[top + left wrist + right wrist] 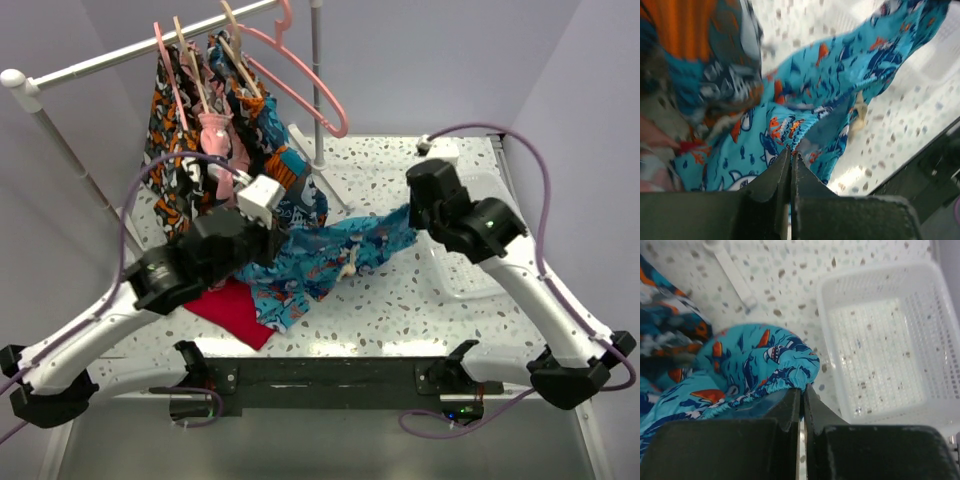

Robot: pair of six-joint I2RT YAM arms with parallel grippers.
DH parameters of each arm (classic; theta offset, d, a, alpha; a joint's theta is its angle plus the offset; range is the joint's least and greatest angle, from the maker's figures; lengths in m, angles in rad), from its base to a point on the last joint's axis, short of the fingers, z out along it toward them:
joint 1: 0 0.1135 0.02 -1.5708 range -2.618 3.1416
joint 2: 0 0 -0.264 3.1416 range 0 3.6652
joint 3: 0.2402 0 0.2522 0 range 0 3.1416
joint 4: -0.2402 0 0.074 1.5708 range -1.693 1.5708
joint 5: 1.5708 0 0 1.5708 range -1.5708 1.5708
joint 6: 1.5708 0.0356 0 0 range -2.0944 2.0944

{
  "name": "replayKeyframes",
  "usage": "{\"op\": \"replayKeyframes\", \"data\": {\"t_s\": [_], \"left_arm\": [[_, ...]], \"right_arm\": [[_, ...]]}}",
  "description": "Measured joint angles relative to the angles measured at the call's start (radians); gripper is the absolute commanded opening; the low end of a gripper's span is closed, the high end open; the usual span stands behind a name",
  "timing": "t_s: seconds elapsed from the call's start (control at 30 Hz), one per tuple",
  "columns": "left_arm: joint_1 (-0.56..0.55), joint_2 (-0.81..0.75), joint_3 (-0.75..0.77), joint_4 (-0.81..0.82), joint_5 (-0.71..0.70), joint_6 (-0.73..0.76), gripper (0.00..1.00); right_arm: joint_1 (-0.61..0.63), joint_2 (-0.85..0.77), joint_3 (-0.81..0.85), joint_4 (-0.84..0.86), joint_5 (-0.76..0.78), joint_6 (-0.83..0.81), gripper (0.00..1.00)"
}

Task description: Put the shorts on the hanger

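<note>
The blue cartoon-print shorts (335,250) hang stretched between my two grippers just above the table, the white drawstring dangling at the middle. My left gripper (275,238) is shut on the elastic waistband at the left end; the left wrist view shows the jaws (790,151) pinched on the fabric (840,75). My right gripper (415,215) is shut on the waistband's right end, as the right wrist view (802,388) shows, with the shorts (760,360) bunched above it. The salmon-pink hanger (312,85) hangs by its hook on the rail, behind and above the shorts.
Orange-black-white patterned garments (195,150) hang on wooden hangers from the rail (120,58) at the back left. A red cloth (235,312) lies at the front left. A white mesh basket (475,275) sits at the right, also in the right wrist view (890,340). The rack post (318,90) stands at the back.
</note>
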Motion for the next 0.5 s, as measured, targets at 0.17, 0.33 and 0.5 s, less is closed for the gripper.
{"op": "replayKeyframes", "data": {"t_s": [0.17,0.33,0.5], "left_arm": [[0.000,0.017,-0.343,0.063,0.041,-0.099,0.00],[0.000,0.096,-0.493,0.151,0.040,-0.195,0.00],[0.000,0.134,-0.508,0.217,0.035,-0.248,0.00]], "right_arm": [[-0.042,0.008,-0.362,0.123,-0.176,0.045,0.08],[-0.045,0.180,-0.415,0.161,-0.293,0.085,0.48],[-0.045,0.223,-0.209,0.163,-0.297,0.070,0.77]]}}
